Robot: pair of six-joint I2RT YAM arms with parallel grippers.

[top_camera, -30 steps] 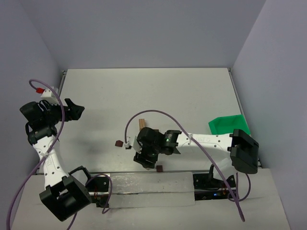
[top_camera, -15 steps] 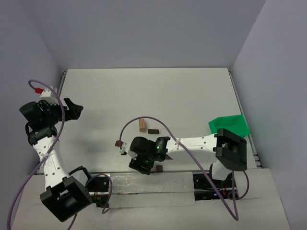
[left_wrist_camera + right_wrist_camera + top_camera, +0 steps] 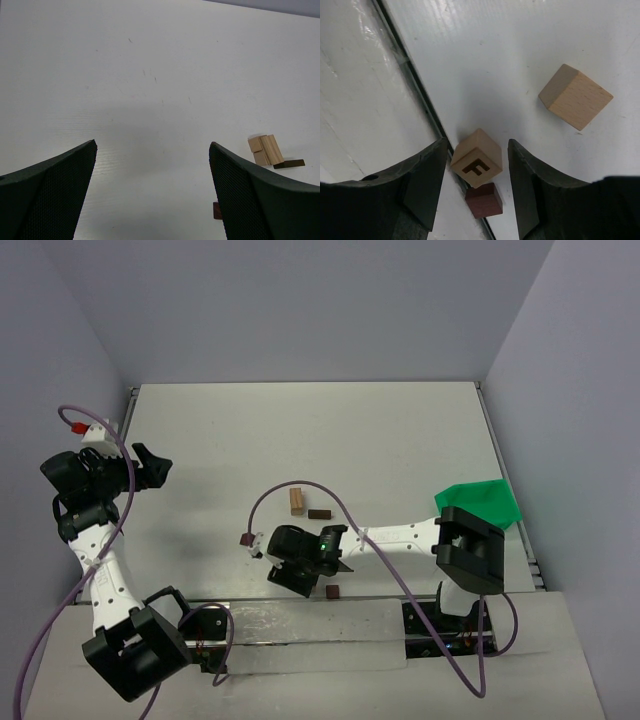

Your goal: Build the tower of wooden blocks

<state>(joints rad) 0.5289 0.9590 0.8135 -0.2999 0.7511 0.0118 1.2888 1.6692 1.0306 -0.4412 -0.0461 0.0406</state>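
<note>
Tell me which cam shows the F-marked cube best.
Right wrist: the F-marked cube sits large between the fingers of the right gripper, letter readable. Top external: the right gripper covers it. Left wrist: not visible.

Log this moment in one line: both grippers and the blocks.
left gripper: open, empty | right gripper: straddling F cube, grip unclear | dark block: partly hidden by F cube | plain cube: apart, untouched

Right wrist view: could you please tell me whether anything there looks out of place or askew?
Yes. The lettered F cube between the right fingers appears askew beside the dark cube, right at the table's edge seam. A plain tan cube lies loose, apart.
</note>
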